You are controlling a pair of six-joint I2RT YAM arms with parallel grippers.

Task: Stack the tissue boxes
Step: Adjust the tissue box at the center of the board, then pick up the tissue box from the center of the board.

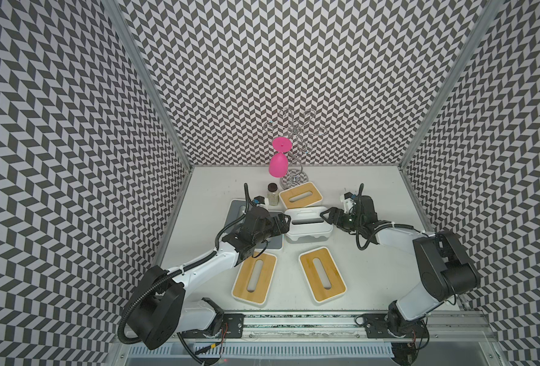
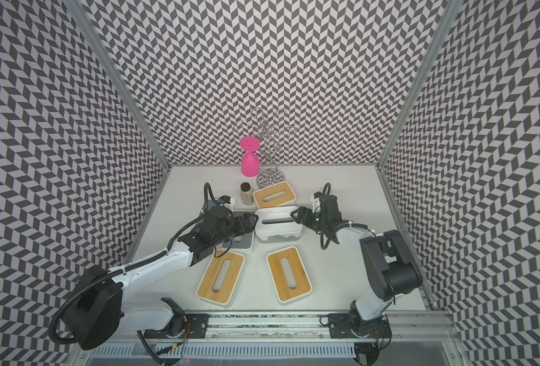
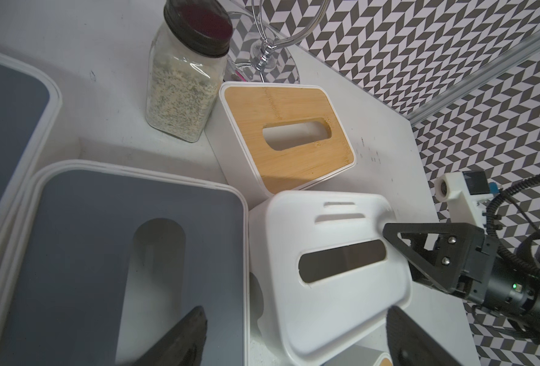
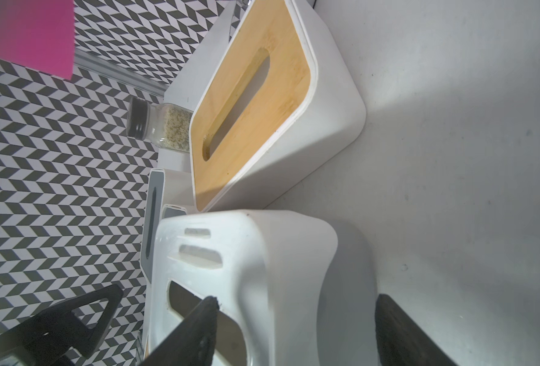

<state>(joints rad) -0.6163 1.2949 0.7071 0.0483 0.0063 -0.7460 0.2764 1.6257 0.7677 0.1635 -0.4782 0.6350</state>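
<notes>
An all-white tissue box (image 1: 308,223) lies mid-table in both top views. My left gripper (image 1: 286,221) stands open at its left end; in the left wrist view one finger (image 3: 192,332) hangs over a grey lid (image 3: 88,237) and the other lies past the white box (image 3: 332,253). My right gripper (image 1: 324,215) is open at the box's right end: in the right wrist view one finger (image 4: 199,329) is over the lid slot, the other outside the end wall. Three bamboo-lidded boxes (image 1: 300,195) (image 1: 255,278) (image 1: 322,274) lie around. Two grey-lidded boxes (image 1: 235,210) sit under the left arm.
A dark-capped jar (image 1: 272,194) stands just behind the left gripper, next to the rear bamboo box. A pink goblet (image 1: 278,164) hangs upside down on a wire rack (image 1: 294,133) at the back. Patterned walls close in three sides.
</notes>
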